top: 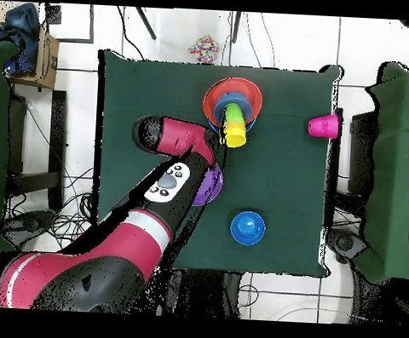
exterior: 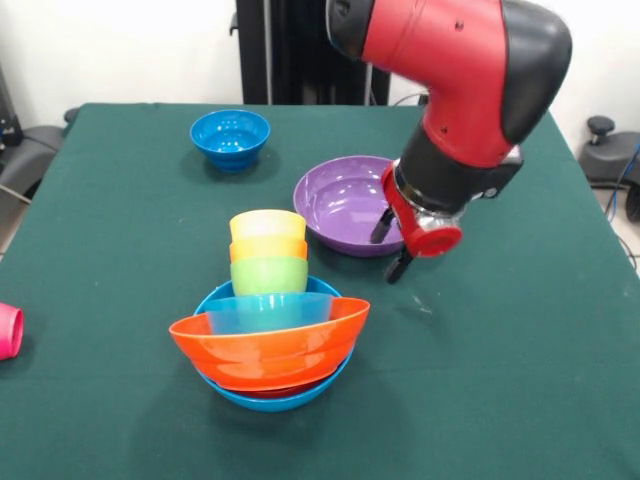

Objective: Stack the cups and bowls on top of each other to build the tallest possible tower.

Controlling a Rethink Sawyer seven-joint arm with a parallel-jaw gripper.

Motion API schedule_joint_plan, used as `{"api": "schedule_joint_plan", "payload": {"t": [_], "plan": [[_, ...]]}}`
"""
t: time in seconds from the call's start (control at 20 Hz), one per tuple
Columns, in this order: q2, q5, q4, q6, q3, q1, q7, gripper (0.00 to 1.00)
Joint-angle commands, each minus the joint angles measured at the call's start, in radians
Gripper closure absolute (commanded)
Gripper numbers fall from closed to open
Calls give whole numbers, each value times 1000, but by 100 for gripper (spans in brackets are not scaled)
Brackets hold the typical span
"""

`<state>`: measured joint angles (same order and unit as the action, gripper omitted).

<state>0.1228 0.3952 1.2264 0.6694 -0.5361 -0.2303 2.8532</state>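
The tower stands at the table's middle: a wide light-blue bowl at the base, a tilted orange bowl, then green, orange and yellow cups nested on top. From above the tower shows as rings. A purple bowl sits to its right. My gripper is open at that bowl's right rim, one finger over the inside and one outside; I cannot tell whether they touch it. A dark-blue bowl stands apart at the back. A pink cup lies at the left edge.
In the overhead view my arm covers most of the purple bowl. The dark-blue bowl and the pink cup stand alone on the green cloth. Chairs and cables surround the table.
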Motion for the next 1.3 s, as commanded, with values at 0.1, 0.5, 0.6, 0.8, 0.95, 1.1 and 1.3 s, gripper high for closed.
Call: {"api": "schedule_joint_plan", "payload": {"t": [0.1, 0.5, 0.6, 0.8, 0.95, 1.1, 1.3], "plan": [[192, 142, 181, -16, 158, 34, 189, 0], [223, 186, 215, 15, 130, 22, 172, 0], [214, 194, 227, -1, 119, 16, 191, 0], [188, 201, 230, 29, 84, -3, 234, 0], [166, 190, 219, 81, 58, -13, 245, 0], [165, 144, 208, 105, 56, -3, 157, 0], [168, 57, 185, 113, 40, 10, 14, 0]]}}
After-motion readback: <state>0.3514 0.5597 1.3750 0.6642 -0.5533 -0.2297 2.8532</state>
